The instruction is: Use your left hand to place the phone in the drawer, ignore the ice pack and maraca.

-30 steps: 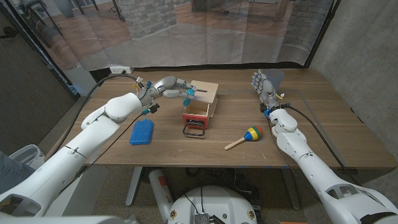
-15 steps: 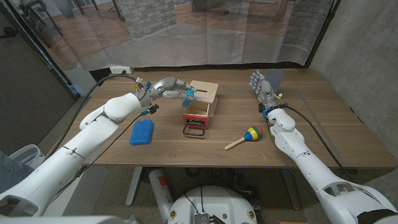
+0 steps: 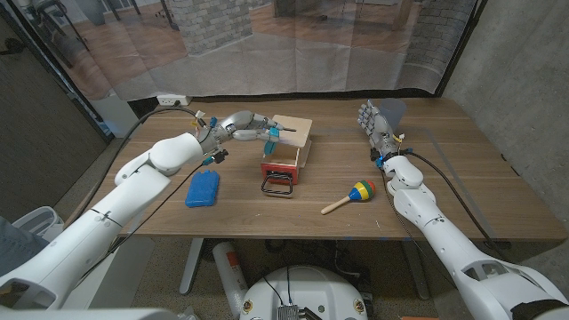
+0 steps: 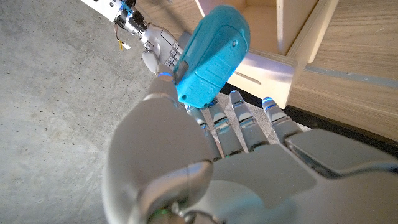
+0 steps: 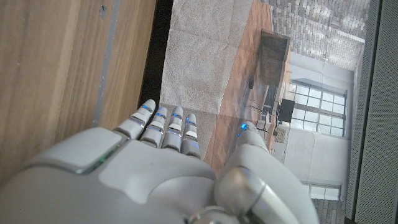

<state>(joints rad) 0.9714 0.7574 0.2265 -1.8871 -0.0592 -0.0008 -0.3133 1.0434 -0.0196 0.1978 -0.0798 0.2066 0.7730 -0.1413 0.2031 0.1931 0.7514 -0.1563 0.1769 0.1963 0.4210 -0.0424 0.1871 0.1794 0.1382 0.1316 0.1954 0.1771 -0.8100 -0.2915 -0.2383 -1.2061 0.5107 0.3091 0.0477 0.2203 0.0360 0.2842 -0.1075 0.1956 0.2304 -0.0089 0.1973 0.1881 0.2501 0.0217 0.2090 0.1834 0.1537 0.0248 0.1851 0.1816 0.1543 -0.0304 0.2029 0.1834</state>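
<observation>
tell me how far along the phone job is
Done: the left hand has the blue phone picked up, and the red-fronted drawer stands pulled open. In hand: the phone is held above the drawer box, near its opening. Left: lower it into the drawer and let go. The ice pack and maraca lie untouched on the table; the right hand holds nothing.

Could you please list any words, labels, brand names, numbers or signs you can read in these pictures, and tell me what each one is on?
There is no readable text in these pictures.
The blue phone held by the left hand shows moulded shapes on its back, but no letters or numbers.
The blue ice pack, the maraca and the wooden drawer box show no markings.
The right hand carries none either.
</observation>
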